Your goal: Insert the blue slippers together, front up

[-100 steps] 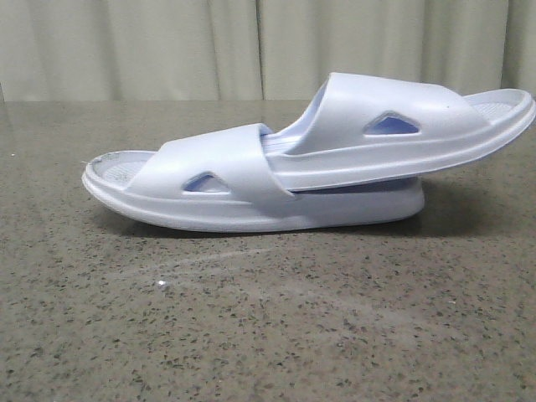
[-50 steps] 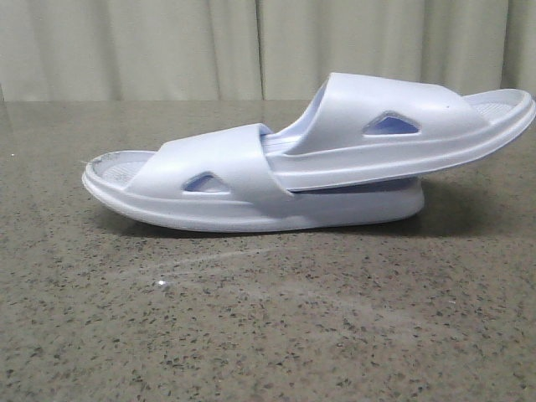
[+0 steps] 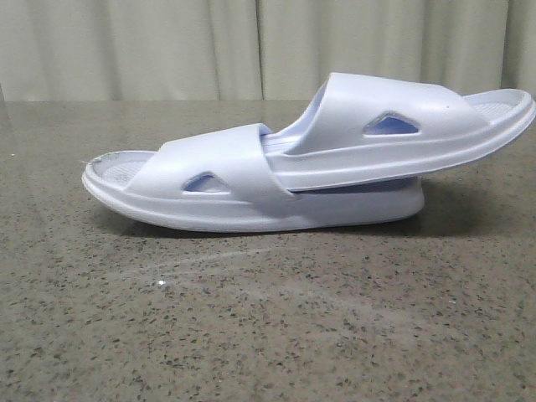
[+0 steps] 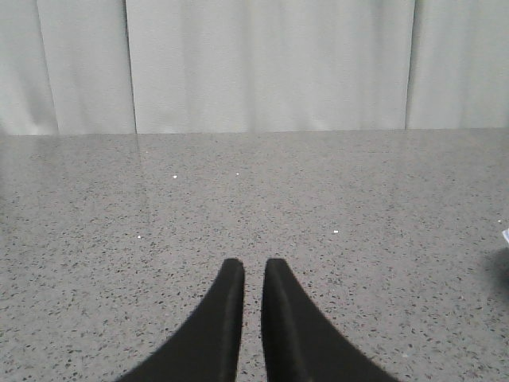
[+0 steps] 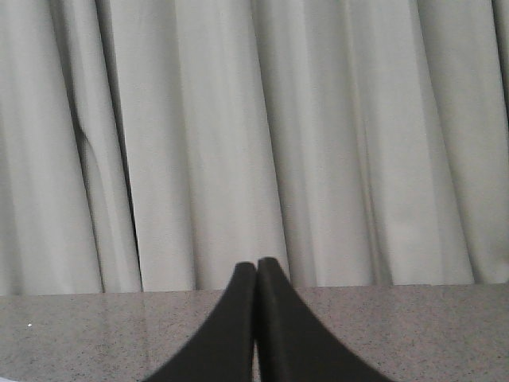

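Blue slippers: pair, nested, on the tabletop toward its far edge, about midway across. Lower slipper flat on its sole; upper slipper pushed under the lower one's strap, its outer end raised and overhanging.

Risk, as judged: the overhanging end leaves the upper slipper poorly supported; a knock from either arm could tip it or slide it out of the strap, undoing the nesting.

Left tool: fingers nearly together, a thin gap between them, holding nothing, above bare tabletop.

Right tool: clenched, tips meeting, empty, facing the curtain.
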Action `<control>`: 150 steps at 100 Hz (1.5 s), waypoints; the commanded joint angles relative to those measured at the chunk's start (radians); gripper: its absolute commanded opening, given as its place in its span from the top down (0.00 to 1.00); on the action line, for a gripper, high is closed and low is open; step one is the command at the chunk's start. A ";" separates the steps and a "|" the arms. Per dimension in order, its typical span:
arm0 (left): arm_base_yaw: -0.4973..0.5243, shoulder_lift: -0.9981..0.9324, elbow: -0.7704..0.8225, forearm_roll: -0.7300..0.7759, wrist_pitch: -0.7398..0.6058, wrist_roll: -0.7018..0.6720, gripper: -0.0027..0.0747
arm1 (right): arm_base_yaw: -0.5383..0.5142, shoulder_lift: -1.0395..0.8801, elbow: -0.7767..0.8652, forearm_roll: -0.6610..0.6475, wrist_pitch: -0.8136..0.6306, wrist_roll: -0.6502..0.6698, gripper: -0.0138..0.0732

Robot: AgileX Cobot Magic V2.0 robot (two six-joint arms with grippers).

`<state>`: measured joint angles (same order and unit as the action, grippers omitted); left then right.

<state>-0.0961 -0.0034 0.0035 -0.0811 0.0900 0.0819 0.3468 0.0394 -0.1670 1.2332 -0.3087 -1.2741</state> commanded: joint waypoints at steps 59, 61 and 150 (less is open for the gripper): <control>-0.010 -0.031 0.008 -0.010 -0.081 -0.009 0.94 | -0.123 0.011 0.022 -0.764 0.145 0.725 0.95; -0.010 -0.031 0.008 -0.010 -0.081 -0.009 0.94 | -0.134 0.011 0.030 -0.803 0.156 0.772 0.95; -0.010 -0.031 0.008 -0.010 -0.081 -0.009 0.94 | -0.280 -0.063 0.198 -1.300 0.208 1.366 0.95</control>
<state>-0.0961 -0.0034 0.0035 -0.0811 0.0900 0.0819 0.0716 -0.0076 0.0083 -0.0520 -0.0485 0.0793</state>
